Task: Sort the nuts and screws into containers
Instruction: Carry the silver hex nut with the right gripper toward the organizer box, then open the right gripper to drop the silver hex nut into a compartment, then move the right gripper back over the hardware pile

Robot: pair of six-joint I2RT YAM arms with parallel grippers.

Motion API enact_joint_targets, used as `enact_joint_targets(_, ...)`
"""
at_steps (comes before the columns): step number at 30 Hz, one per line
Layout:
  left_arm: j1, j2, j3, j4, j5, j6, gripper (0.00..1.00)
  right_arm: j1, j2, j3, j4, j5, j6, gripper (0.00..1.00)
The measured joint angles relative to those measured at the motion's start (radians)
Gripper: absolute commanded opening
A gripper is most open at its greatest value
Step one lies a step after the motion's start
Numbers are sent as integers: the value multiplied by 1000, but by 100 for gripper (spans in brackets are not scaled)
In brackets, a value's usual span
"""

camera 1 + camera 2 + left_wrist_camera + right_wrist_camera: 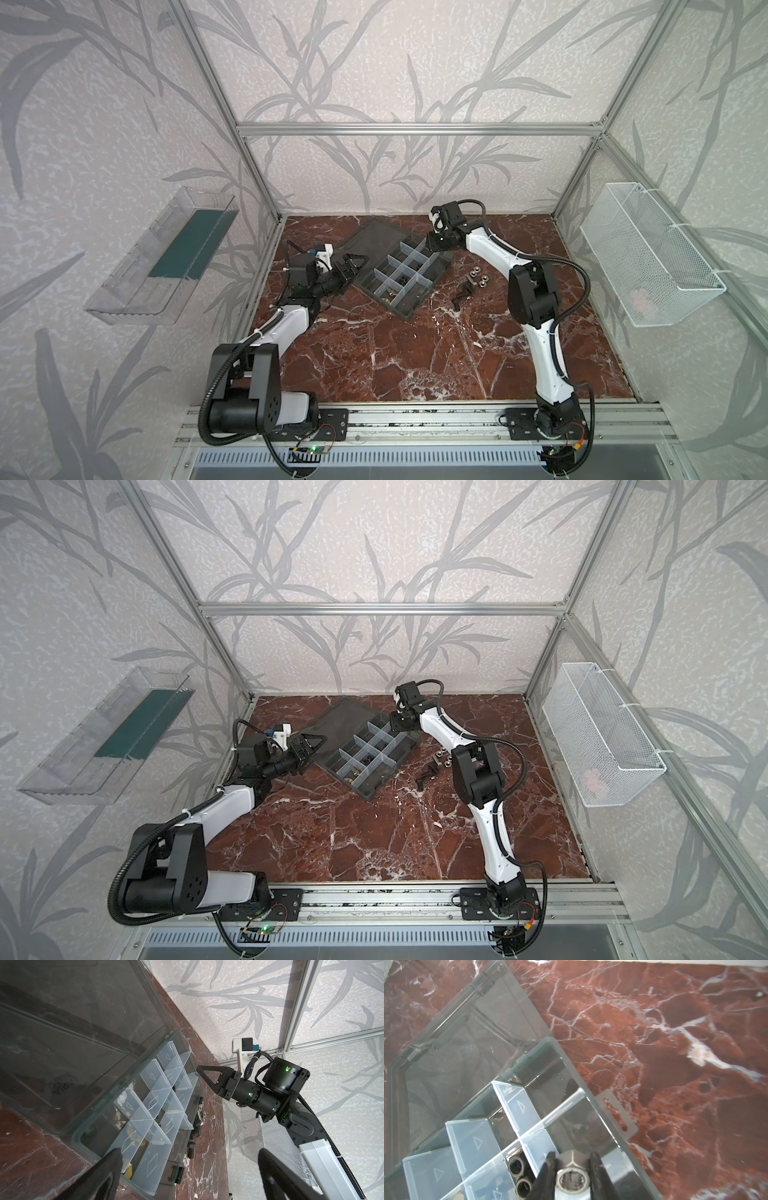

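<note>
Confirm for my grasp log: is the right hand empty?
No, the right hand is shut on a silver hex nut, clear in the right wrist view.

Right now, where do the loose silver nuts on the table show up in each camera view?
Top view: silver nuts on the table, right of the organizer box.
Top view: same spot, right of the box.
Left wrist: just past the box's outer wall.
Right wrist: not in it.
Shared landmark: the box's whitish dividers.
</note>
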Motion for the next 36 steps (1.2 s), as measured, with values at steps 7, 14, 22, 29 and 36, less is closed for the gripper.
enact_joint_targets(7, 0, 0, -5, 9, 1, 0, 99, 29, 27, 38, -20, 15, -23, 18)
enact_joint_targets(14, 0, 0, -6, 7, 2, 2, 100, 29, 32, 86, -74, 26, -42, 38)
enact_joint_targets(22, 0, 0, -6, 5, 2, 2, 100, 29, 32, 134, -151, 46, -69, 44)
enact_joint_targets(29, 0, -2, -6, -12, 1, 4, 99, 21, -21, 139, -309, 140, -76, 46)
enact_joint_targets(36, 0, -6, -6, -40, 0, 10, 99, -55, -259, -108, -358, 221, -20, 47)
